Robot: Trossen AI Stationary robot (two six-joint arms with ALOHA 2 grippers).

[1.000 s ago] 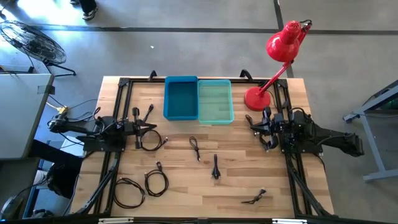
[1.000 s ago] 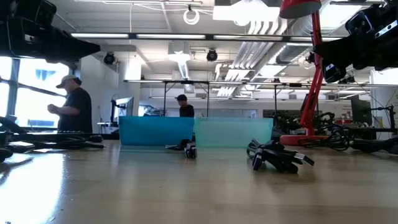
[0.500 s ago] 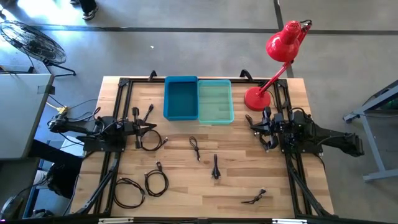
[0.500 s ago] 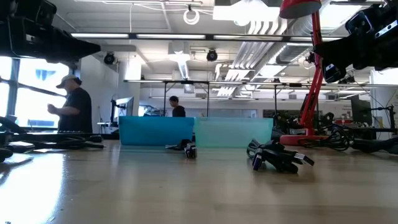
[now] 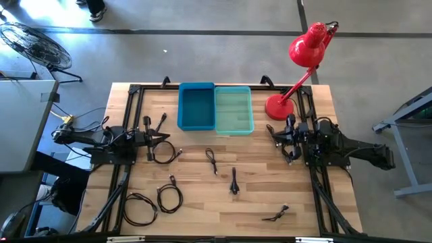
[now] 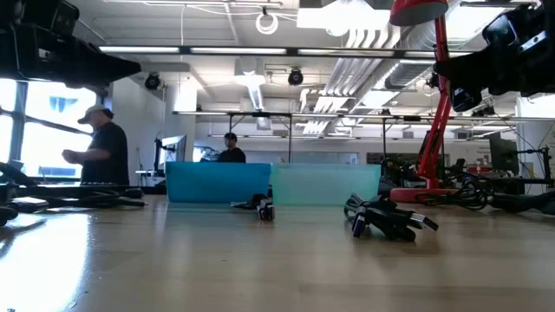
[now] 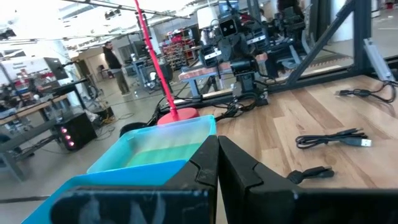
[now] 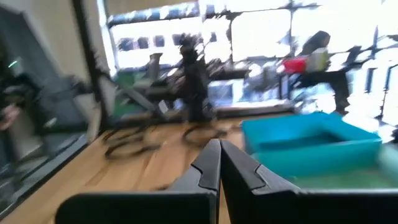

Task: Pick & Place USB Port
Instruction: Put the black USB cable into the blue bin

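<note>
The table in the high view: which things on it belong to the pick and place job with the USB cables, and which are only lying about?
For the job:
- loose cables, e.g. cable, cable, cable, coiled cable
- blue bin
- teal bin
- left gripper, shut
- right gripper, shut

Just lying about:
- red lamp
- fan on the floor

Two bins [image 5: 215, 108] side by side at table's [image 5: 317, 202] far edge; lamp [image 5: 297, 67] to their right; cables [image 5: 223, 172] scattered nearer, between the arms.
</note>
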